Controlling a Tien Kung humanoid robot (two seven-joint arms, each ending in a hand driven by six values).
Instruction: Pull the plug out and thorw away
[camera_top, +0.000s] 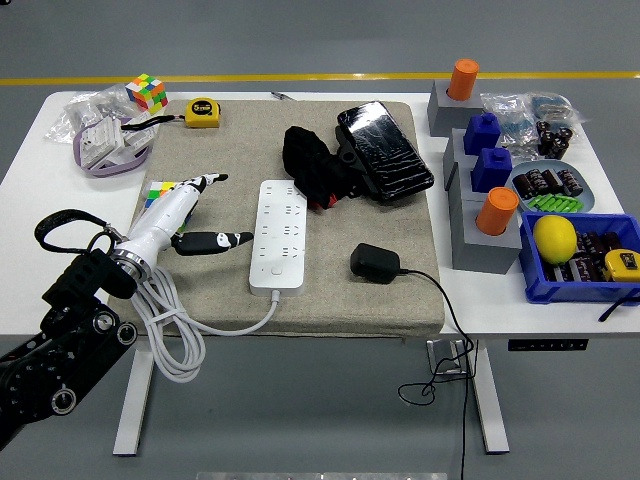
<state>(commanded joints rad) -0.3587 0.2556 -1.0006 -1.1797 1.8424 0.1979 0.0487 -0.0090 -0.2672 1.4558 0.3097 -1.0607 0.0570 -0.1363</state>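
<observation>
Left hand (190, 212): mine, over the left part of the beige mat (400, 300), fingers stretched forward and loosely spread, thumb out to the side toward the strip; it holds nothing. My right hand is not in view.

Task status, as I judge it: the white power strip (279, 236) just right of my hand shows no plug in its sockets. The black plug adapter (375, 263) lies loose on the mat, right of the strip and apart from it, its black cable (447, 310) running off the table's near edge. The pulling-out looks done; whether this resting place counts as thrown away I cannot tell.

Items, left to right:
- plastic bags (95, 128) with a Rubik's cube (147, 92) at the far left corner;
- yellow tape measure (203, 111);
- strip's white cord (165, 325), looped below my wrist;
- black cloth bundle (315, 165) and wrapped black device (384, 150), far side of mat;
- grey holders with orange cylinders (496, 211) and blue blocks (491, 169);
- blue bin (530, 275) with a lemon (555, 238).

Obstructions: none between my hand and the adapter except the strip itself.
</observation>
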